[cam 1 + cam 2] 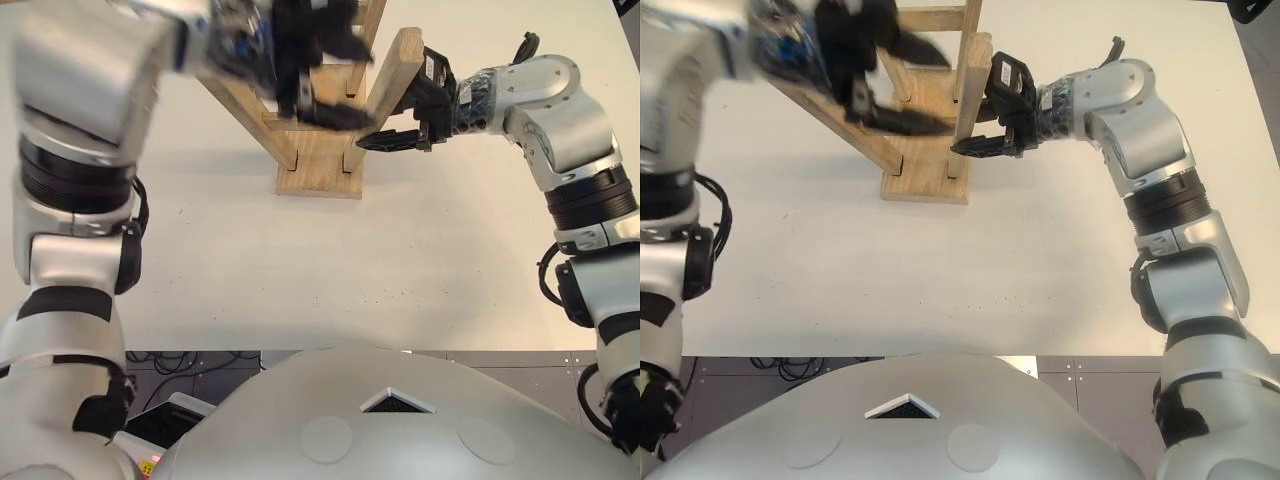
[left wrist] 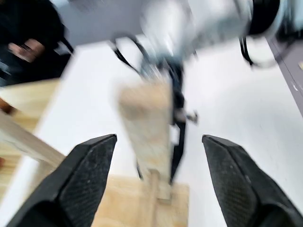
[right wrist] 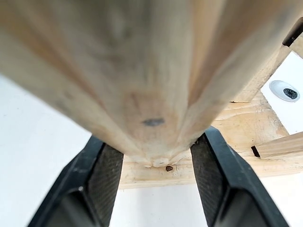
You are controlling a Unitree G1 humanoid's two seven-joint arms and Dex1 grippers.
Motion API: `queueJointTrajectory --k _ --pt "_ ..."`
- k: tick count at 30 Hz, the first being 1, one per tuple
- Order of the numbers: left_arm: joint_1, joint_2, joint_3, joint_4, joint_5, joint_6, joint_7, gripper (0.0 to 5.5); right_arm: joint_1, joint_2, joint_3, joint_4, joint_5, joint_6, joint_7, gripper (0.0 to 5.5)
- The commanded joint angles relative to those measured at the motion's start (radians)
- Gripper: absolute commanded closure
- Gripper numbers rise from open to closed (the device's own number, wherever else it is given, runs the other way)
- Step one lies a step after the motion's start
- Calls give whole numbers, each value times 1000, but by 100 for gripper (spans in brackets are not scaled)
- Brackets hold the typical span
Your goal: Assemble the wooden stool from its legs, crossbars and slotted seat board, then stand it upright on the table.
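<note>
The half-built wooden stool is lying upside down on the white table [image 1: 300, 270], and its slotted seat board [image 1: 318, 175] is resting flat on the table surface. The legs are rising up from the seat board. One leg [image 1: 392, 70] is standing on the right side of the seat board and is leaning away to the right. Another leg [image 1: 250, 110] is leaning away from the left side of the seat board. High above the seat board, a crossbar [image 1: 930, 18] is running level between the farther legs. The right gripper [image 3: 154, 151] is reaching in from the right of the seat board and is gripping the right leg. Its black fingers [image 3: 104, 179] are pressing on the two opposite faces of this leg, a little above the place where the leg is joining the seat board. The left gripper [image 2: 158, 138] is hanging above the seat board, between the left and the right legs. Its fingers [image 2: 90, 175] are spread wide and are grasping nothing.
</note>
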Motion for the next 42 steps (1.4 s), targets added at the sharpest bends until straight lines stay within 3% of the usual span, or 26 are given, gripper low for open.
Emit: queueJointTrajectory --k 1,2,3,6,11,15,20,22,26,32,35,37,39,42 --pt "-239 -35 361 238 -96 70 212 217 228 -82 166 61 -146 182 9 349" --pt "-244 -12 411 313 -97 51 243 217 223 -79 135 61 -130 165 -4 349" --pt "-201 23 415 373 -76 3 248 217 209 -57 85 76 -93 164 -32 311" --pt "25 70 368 511 -7 -139 240 217 181 -12 -62 78 17 188 -37 252" --pt "290 -11 288 702 53 -331 250 217 244 -99 -136 -49 55 247 50 157" --pt "383 -136 315 681 -26 -376 247 217 377 -136 -128 -304 138 347 115 152" --pt "521 -179 242 378 -201 -242 110 217 369 12 -213 -327 132 239 -56 152" --pt "620 -162 152 176 -281 -158 48 217 314 38 -225 -223 42 114 -133 152" --pt "746 -98 16 -84 -399 -43 -22 217 207 -27 -118 111 -296 -277 -250 152" --pt "768 -25 38 -81 -345 -96 37 217 194 -47 -159 235 -328 -414 -213 152" --pt "831 92 78 -107 -343 -91 16 217 208 -61 -193 241 -308 -404 -189 152" --pt "884 204 82 -90 -287 -139 -21 217 240 -75 -229 195 -245 -337 -126 152" --pt "930 281 87 -6 -168 -332 -62 217 290 -94 -265 107 -152 -229 -34 152" --pt "889 227 117 195 -27 -648 1 217 363 -103 -294 -30 -60 -120 29 152"
